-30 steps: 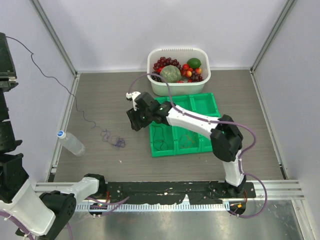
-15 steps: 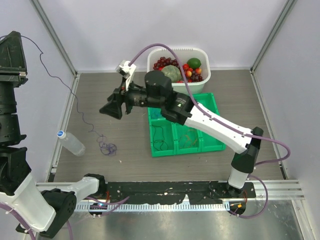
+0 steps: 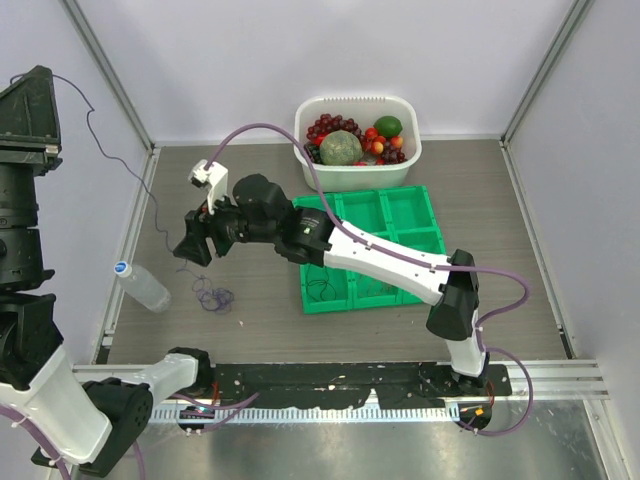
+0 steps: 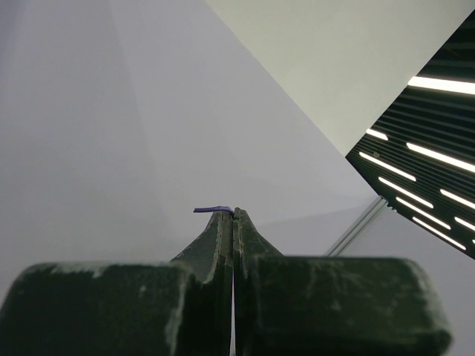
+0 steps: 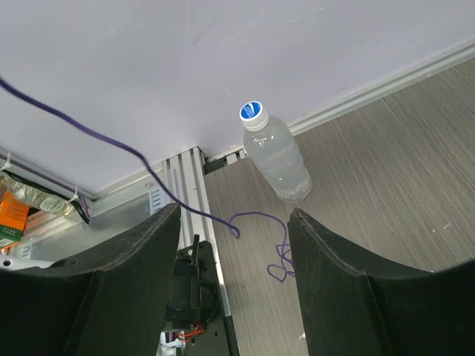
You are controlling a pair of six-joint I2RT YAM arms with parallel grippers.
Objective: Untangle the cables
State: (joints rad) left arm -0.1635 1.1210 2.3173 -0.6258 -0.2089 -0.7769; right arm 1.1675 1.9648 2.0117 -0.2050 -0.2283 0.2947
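Note:
A thin purple-blue cable [image 3: 152, 203] runs from my raised left gripper [image 3: 36, 74] at the far left down to a small loose tangle [image 3: 214, 297] on the table. In the left wrist view the left gripper [image 4: 234, 213] is shut on the cable's end [image 4: 212, 210]. My right gripper [image 3: 190, 246] is open and empty, hovering high over the table near the tangle. In the right wrist view the right gripper [image 5: 236, 222] frames the cable [image 5: 256, 216] between its fingers without touching it. A black cable [image 3: 320, 276] and an orange and teal cable [image 3: 376, 274] lie in separate tray compartments.
A green compartment tray [image 3: 414, 215] sits right of centre. A white basket [image 3: 310, 172] of fruit stands behind it. A clear water bottle [image 3: 140, 285] lies by the left wall, also in the right wrist view [image 5: 276, 160].
My right arm has swung left and up from the tray toward the purple-blue tangle. My left gripper has barely moved, and the tangle has slid a little left.

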